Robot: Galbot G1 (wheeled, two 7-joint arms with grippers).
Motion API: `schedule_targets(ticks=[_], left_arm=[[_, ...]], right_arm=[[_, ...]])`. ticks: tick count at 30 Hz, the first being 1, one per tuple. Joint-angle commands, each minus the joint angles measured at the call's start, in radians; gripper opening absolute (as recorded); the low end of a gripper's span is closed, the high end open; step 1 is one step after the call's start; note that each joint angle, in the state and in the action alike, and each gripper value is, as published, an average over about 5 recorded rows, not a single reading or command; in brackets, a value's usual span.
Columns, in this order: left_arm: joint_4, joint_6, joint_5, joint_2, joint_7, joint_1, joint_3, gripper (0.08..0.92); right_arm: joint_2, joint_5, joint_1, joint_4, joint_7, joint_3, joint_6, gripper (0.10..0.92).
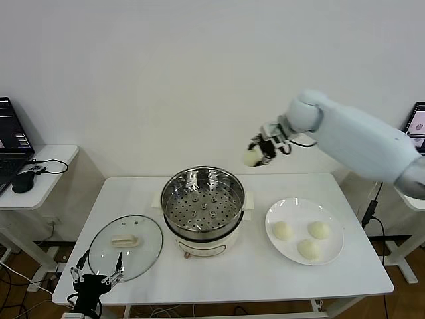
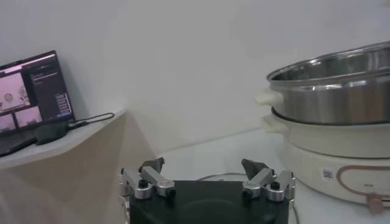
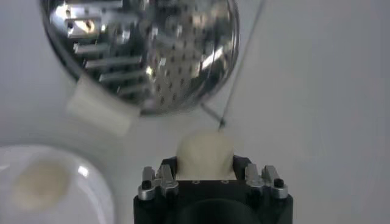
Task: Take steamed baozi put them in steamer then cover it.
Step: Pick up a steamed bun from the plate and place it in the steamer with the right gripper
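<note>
My right gripper [image 1: 255,154] hangs high above the table, behind and to the right of the steamer [image 1: 203,199], shut on a cream-white baozi [image 3: 205,154]. That baozi [image 1: 252,157] shows between the fingers in the head view. The steamer is a shiny steel pot with a perforated tray [image 3: 170,85] on a cream base, and nothing lies in it. Three more baozi [image 1: 283,230] [image 1: 319,230] [image 1: 308,249] rest on a white plate [image 1: 334,254] to its right. The glass cover [image 1: 125,246] lies flat at the front left. My left gripper [image 1: 97,278] waits open by the front left table edge, beside the cover.
A side table [image 1: 46,174] with a laptop [image 1: 13,143] and a mouse [image 1: 23,183] stands to the left. Another screen [image 1: 416,127] shows at the far right. The steamer's side [image 2: 332,103] rises close to my left gripper [image 2: 204,171].
</note>
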Motion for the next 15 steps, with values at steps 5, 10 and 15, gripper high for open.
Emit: schedule_targets(ticks=[5, 10, 15], left_arm=[[0.018, 0.0, -0.005, -0.003, 0.0, -0.015, -0.001, 0.823], [0.024, 0.0, -0.006, -0.008, -0.002, -0.021, -0.002, 0.823], [0.028, 0.001, -0.007, -0.009, -0.001, -0.027, -0.003, 0.823]], right_arm=[[0.2, -0.041, -0.001, -0.111, 0.042, -0.1, 0.16, 0.577], [0.267, -0.173, -0.047, -0.208, 0.063, -0.103, 0.279, 0.577], [0.298, -0.249, -0.083, -0.266, 0.075, -0.102, 0.356, 0.577]])
